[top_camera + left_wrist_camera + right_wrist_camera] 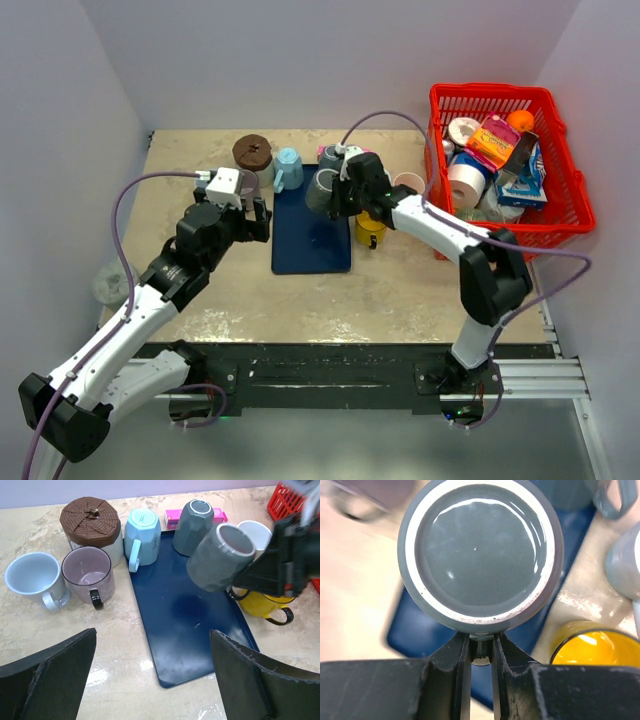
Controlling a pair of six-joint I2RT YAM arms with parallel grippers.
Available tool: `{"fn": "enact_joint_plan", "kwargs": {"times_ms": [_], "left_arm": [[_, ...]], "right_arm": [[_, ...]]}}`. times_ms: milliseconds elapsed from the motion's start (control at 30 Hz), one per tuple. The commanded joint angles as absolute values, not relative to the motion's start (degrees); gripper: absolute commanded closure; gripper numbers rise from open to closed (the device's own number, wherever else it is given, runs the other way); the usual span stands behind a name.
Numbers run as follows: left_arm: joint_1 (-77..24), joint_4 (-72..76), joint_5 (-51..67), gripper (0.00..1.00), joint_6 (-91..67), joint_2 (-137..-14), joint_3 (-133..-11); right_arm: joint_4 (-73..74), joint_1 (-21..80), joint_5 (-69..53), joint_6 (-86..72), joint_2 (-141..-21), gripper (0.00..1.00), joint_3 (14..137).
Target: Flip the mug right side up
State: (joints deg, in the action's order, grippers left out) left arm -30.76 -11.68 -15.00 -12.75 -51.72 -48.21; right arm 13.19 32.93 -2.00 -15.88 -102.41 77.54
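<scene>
**Grey mug (212, 565) tilted in the right gripper (481, 647), above the blue tray (185, 630)**

You have the mug lifted off the tray and leaning, its white-ringed end turned up toward the right arm; mouth or base, the views don't settle. Your right gripper is clenched on a thin part at the mug's edge, fingers almost meeting. Your left gripper (152, 632) is spread wide over the tabletop (125, 650) left of the tray, grasping nothing. 1 yellow mug (262, 607) stands just beside the tray

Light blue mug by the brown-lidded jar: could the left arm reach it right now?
Probably yes. The left gripper is open and faces the light blue mug, with nothing between them.
</scene>
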Motion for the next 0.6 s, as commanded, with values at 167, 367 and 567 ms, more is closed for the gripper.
{"fn": "enact_joint_plan", "kwargs": {"times_ms": [167,367,567], "left_arm": [[-30.32,-6.87,-4.85,0.01,-15.20,-47.82,-51.06],[-30.41,4.17,16.58,0.01,-20.47,-44.83,-50.37],[-30.58,28.06,35.23,0.01,-35.13,-45.88,-44.67]], "right_arm": [[-5.00,32.87,-11.86,-29.70,-79.29,1.00,70.58],[-13.52,32.96,-17.92,-35.41,-68.75,1.00,67.33],[-23.54,34.36,-24.33,-38.05,-63.46,1.00,64.51]]}}
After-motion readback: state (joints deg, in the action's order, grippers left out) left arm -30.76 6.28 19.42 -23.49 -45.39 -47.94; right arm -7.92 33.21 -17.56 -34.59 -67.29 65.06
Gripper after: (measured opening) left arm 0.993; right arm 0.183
